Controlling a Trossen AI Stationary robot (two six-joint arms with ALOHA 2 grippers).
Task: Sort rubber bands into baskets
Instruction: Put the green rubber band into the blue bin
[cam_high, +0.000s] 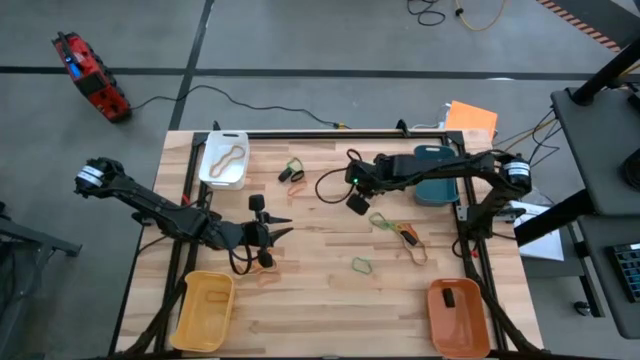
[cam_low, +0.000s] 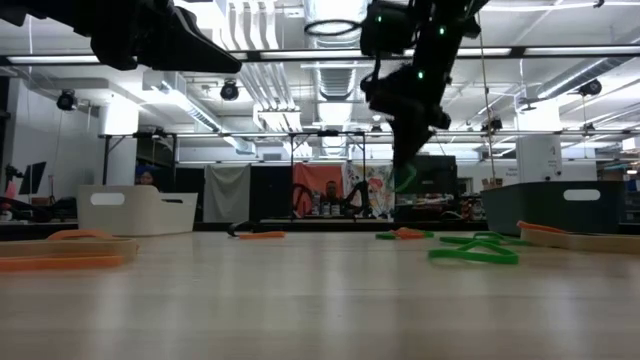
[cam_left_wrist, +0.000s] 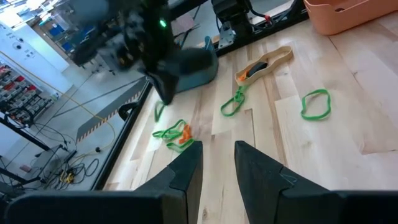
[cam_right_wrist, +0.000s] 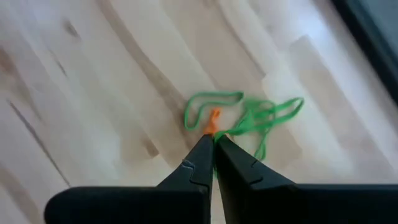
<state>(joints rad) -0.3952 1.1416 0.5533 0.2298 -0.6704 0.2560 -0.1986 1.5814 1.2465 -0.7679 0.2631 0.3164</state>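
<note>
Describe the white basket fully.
The white basket is a small rectangular tray with rounded corners, plastic by its look, standing upright and flat on the wooden table near its far left corner. One tan rubber band lies inside on its floor, pinched into a wavy loop. The low view shows a slot handle in its side wall. Neither gripper touches it; the left gripper is nearer the table's middle.

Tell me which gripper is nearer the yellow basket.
Left. The left gripper hovers just above-right of the yellow basket at the table's front-left corner; the right gripper is much farther off, mid-table toward the teal basket.
</note>
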